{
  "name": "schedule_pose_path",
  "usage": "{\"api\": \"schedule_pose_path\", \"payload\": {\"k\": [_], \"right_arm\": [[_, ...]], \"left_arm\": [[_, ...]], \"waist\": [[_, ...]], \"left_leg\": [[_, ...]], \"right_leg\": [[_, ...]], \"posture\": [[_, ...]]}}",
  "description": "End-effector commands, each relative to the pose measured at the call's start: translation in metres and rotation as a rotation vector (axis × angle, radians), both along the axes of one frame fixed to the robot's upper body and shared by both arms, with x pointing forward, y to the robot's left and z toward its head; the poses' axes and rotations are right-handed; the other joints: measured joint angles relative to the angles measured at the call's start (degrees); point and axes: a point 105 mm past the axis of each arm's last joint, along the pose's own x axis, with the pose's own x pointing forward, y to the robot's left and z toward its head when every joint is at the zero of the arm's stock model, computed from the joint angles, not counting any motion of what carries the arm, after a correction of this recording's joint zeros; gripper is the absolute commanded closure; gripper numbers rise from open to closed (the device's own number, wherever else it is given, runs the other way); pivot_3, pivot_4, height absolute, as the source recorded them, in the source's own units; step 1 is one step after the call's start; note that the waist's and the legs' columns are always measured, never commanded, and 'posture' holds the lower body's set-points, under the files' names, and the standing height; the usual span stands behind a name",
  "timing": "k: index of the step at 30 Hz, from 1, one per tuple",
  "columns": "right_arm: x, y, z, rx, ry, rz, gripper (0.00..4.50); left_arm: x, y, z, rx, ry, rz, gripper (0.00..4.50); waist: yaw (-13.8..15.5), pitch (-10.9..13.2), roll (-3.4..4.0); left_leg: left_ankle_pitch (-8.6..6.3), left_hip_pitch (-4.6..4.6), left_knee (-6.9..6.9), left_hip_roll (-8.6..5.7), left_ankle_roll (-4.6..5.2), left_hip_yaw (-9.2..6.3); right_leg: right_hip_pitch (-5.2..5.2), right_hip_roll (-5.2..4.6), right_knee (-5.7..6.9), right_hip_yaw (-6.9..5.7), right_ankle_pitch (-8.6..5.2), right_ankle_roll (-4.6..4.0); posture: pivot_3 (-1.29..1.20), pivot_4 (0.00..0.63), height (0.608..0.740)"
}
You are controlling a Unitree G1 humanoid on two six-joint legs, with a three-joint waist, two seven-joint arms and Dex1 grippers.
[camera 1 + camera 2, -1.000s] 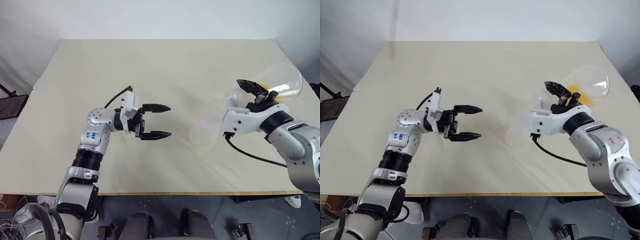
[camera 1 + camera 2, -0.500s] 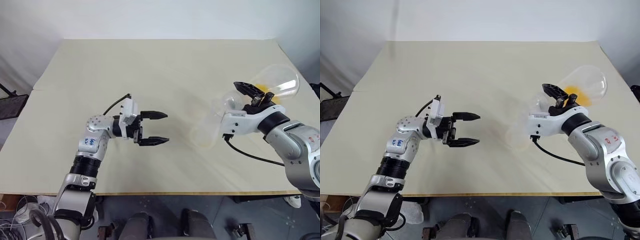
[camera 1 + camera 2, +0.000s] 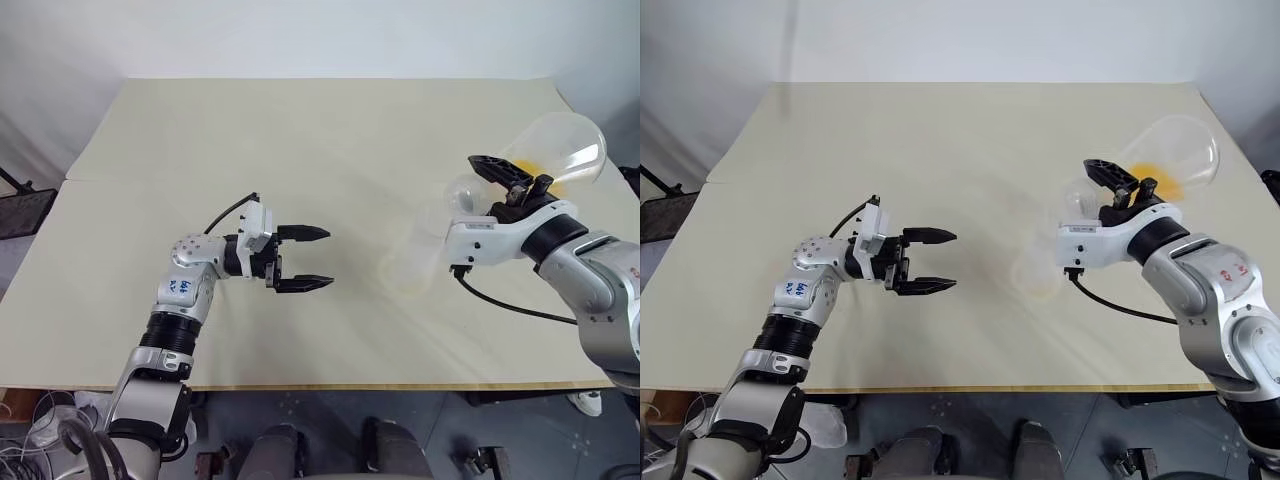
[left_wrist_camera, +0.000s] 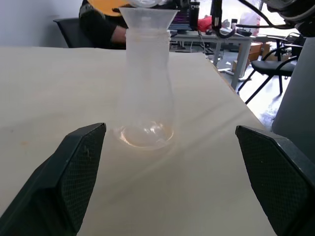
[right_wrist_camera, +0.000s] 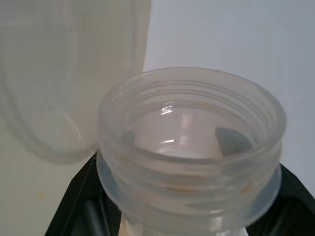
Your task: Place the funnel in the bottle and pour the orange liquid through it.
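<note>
The pale beige counter (image 3: 300, 140) takes up most of the head views, its far edge near the top of the frame. At lower left the left gripper (image 3: 327, 258) points toward the right side of the frame with its 2 black fingers (image 3: 305, 234) spread wide apart and nothing between them. It sits well apart from the other things. In its wrist view these fingers stand at the 2 lower corners, with the bottle between them and farther off. At the right edge the right gripper (image 3: 512, 180) has its fingers clamped on the neck of a round clear flask (image 3: 570, 145). The flask is held above the counter and tipped, with its body toward the upper right corner and its mouth toward the centre. The right wrist view shows the threaded, open mouth of this flask from close up, with a dark finger on either side of the neck. The bottle (image 4: 147, 93) stands upright on the counter right of centre, just beside and below the held flask's mouth, and looks empty. The funnel (image 4: 147, 15) sits in the bottle's neck, with its cone flaring above the rim. The orange liquid (image 3: 545, 168) is a small pool low in the body of the held flask.
</note>
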Motion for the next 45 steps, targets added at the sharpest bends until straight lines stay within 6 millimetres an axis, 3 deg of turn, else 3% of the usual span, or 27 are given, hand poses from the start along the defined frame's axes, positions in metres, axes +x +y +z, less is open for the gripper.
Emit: {"api": "schedule_pose_path", "payload": {"k": [1, 45], "right_arm": [[-0.0040, -0.0031, 0.0202, -0.029, -0.080, -0.013, 1.99], [-0.0032, -0.0061, 0.0232, -0.186, -0.099, 0.020, 1.99]], "left_arm": [[0.0008, 0.0031, 0.0033, -0.002, -0.028, 0.004, 0.00], [-0.0013, -0.0057, 0.0011, -0.030, -0.017, -0.013, 0.00]], "waist": [[0.01, 0.00, 0.00], [0.00, 0.00, 0.00]], "left_leg": [[0.00, 0.00, 0.00, 0.00, 0.00, 0.00], [0.00, 0.00, 0.01, 0.00, 0.00, 0.00]], "right_leg": [[0.00, 0.00, 0.00, 0.00, 0.00, 0.00], [0.00, 0.00, 0.01, 0.00, 0.00, 0.00]], "posture": [[0.00, 0.150, 0.740], [0.00, 0.150, 0.740]]}}
